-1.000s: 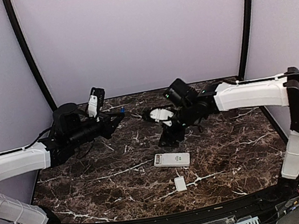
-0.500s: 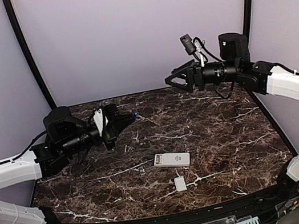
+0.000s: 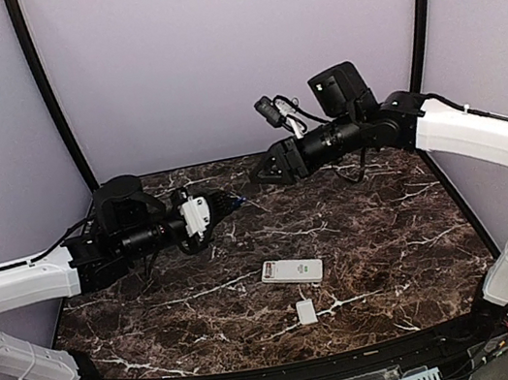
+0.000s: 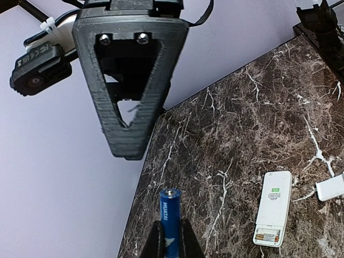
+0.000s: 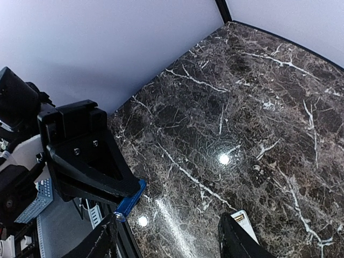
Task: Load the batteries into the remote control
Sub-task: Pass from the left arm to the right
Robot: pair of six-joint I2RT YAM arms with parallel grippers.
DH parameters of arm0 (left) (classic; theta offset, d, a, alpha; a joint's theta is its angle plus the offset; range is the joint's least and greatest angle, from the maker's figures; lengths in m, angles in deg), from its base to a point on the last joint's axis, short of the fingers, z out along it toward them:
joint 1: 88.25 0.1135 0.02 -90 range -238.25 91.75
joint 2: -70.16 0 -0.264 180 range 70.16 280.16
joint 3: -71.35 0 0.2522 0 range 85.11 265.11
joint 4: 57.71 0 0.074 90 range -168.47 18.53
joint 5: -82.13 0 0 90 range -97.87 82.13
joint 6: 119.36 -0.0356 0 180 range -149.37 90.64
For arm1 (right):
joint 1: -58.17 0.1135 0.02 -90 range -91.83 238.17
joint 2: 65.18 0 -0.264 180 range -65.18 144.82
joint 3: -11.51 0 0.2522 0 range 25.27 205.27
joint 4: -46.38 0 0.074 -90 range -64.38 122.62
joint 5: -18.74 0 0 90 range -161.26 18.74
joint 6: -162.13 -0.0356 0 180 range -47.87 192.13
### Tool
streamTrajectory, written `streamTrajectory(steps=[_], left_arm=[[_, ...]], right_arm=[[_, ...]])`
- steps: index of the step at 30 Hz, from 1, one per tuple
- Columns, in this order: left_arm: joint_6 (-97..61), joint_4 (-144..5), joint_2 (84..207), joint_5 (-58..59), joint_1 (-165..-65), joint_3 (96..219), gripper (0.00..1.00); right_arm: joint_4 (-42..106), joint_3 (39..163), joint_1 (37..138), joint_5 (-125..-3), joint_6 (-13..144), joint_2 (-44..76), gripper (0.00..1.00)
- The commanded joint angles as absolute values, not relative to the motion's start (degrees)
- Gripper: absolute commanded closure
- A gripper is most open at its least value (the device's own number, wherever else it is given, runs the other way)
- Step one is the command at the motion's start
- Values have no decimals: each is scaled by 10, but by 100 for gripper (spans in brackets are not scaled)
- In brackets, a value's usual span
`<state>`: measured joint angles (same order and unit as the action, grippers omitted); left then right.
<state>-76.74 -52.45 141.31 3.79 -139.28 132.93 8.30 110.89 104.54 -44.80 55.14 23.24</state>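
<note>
My left gripper (image 4: 171, 243) is shut on the lower half of a blue battery (image 4: 170, 212), held above the table's back left (image 3: 229, 197). My right gripper (image 3: 256, 175) hangs open just right of the battery's tip, its black finger (image 4: 131, 80) filling the upper left wrist view. In the right wrist view the battery (image 5: 129, 199) sticks out of the left gripper's finger (image 5: 86, 156), close to one of my right fingers (image 5: 102, 242). The white remote control (image 3: 292, 271) lies flat mid-table, its compartment open with a tan battery (image 4: 267, 236) inside.
A small flat white cover (image 3: 306, 312) lies near the remote, toward the front edge. Pale walls and black corner posts (image 3: 51, 98) close in the dark marble table (image 3: 388, 225).
My right arm has swung down and left from high at the back right, ending beside the battery's tip, its jaws somewhat narrower. The left gripper has turned and shifted slightly right, still holding the battery.
</note>
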Motion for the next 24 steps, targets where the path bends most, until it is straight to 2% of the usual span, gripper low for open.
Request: streamTrajectory(steps=[1,13,18,24], left_arm=[[-745,-547,1419,17,-1397,1359,100],[-680,-573,1430,4,-1397,1384,100],[-670,-570,1430,4,-1397,1383,100],[-668,-566,1431,-9,-1397,1382,100]], right_arm=[[58,1128,1069,-472,546,240,40],[108,1119,1094,-493,543,257,48],[124,1127,1096,-484,541,273,59],[128,1128,1098,-474,544,284,62]])
